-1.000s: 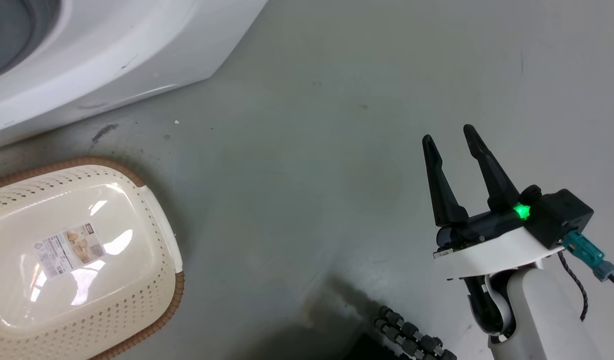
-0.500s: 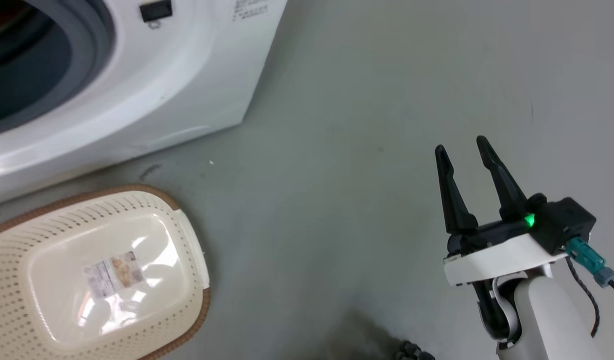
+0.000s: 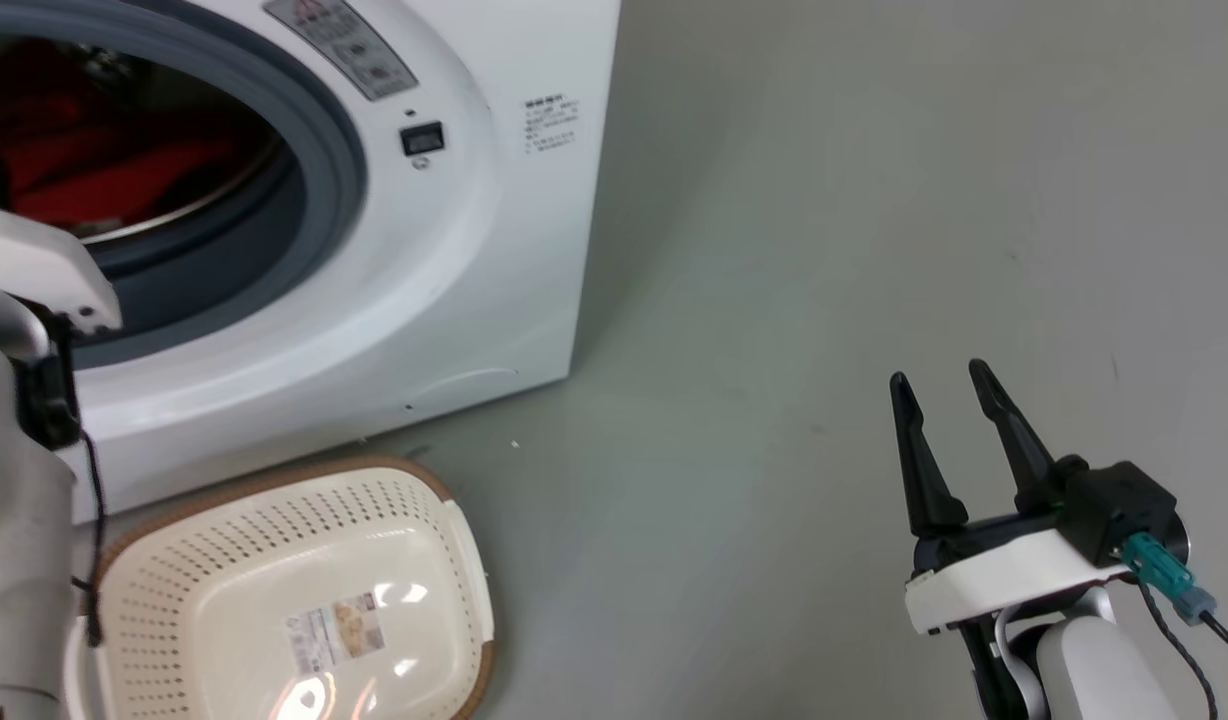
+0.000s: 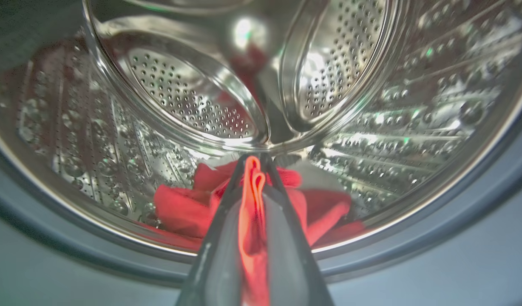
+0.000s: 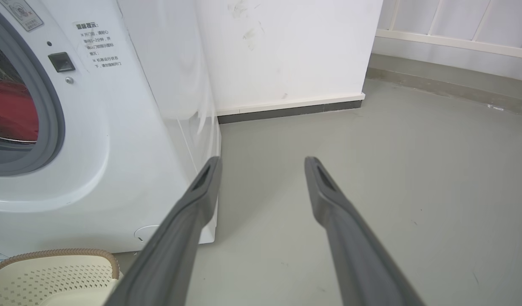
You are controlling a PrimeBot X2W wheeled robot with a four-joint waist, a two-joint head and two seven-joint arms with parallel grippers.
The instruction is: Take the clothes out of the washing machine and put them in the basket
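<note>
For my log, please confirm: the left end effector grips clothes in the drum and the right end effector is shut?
No: the right end effector is open, as the right wrist view shows; the left end effector does grip the clothes.

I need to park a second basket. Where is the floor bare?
Bare floor stretches from the washing machine across to the right gripper. Tight: the strip between the basket and the machine's front, and the drum bottom, where the left gripper pinches the clothes.
</note>
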